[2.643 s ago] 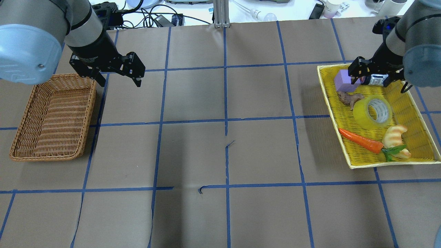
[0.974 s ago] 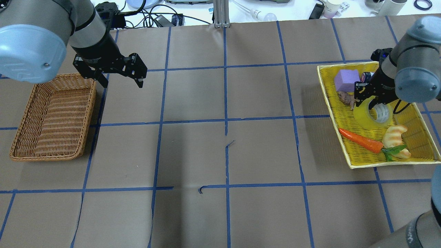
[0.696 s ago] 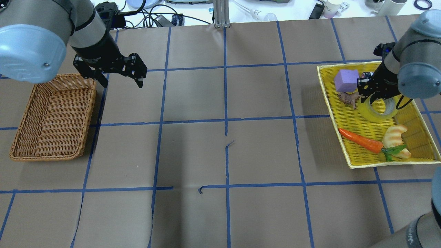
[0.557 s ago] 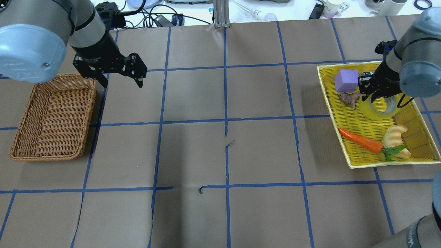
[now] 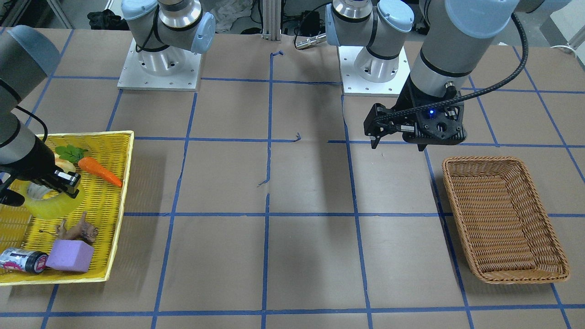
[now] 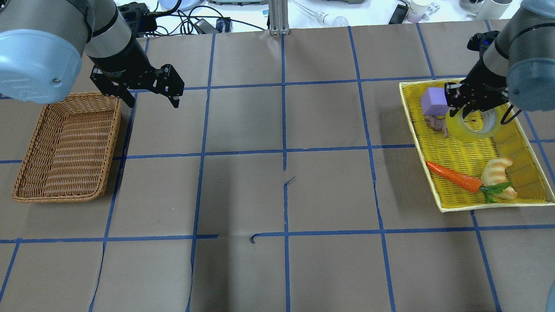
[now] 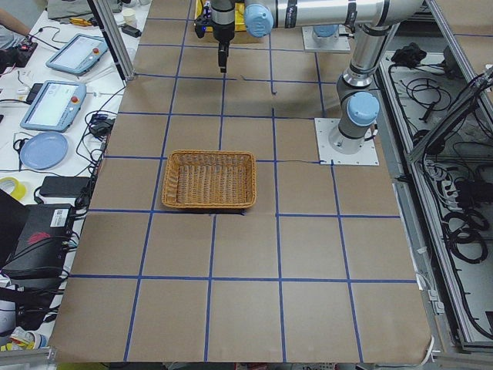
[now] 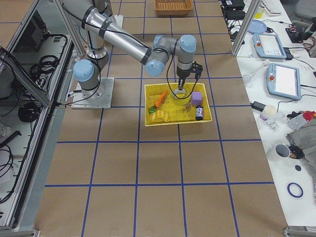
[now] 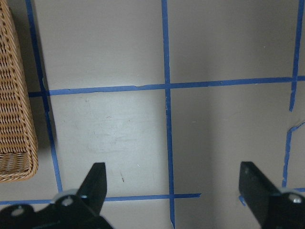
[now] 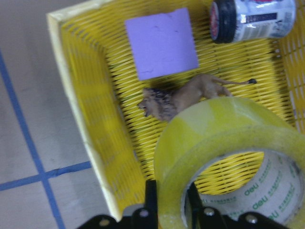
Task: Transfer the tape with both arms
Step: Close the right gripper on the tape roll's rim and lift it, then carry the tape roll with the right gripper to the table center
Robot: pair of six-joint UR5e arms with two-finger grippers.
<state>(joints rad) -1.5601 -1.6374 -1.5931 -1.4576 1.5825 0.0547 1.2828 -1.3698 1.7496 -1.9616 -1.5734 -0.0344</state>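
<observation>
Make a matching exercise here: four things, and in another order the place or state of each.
1. roll of translucent yellow-green tape
2. orange plastic carrot
3. purple foam block
4. left gripper

A. open, above the table near the woven brown wicker basket
B. in the yellow mesh tray, beside the toy croissant
C. held by the fingers of the right gripper
D. in a tray corner, beside the small dark can

Pairs: 1-C, 2-B, 3-D, 4-A

You've got: tape (image 10: 224,124) glossy translucent plastic | yellow tray (image 10: 90,133) shiny woven plastic | basket (image 6: 65,143) rough wicker | counter (image 6: 243,195) smooth brown hard top, slightly shiny
</observation>
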